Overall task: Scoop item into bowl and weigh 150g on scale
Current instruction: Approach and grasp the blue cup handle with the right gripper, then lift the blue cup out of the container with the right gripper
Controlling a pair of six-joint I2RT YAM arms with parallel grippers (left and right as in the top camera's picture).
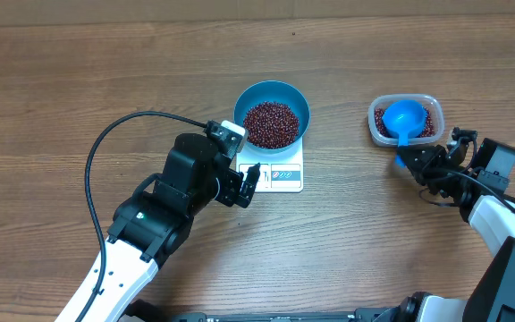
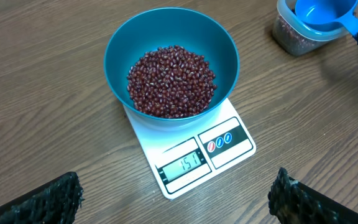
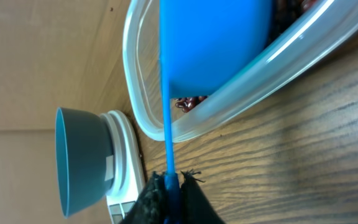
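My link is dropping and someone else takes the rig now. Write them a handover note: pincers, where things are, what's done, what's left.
Left pincer: open, empty, hovering at the display edge of the scale.
Right pincer: shut on the handle of the blue scoop, whose cup rests in the clear tub.
Bowl: on the scale, holding a heap of beans; more beans lie in the tub.
Done: scooping; the display seems to read 151, about on target.
Left: probably just release the scoop and pull back.
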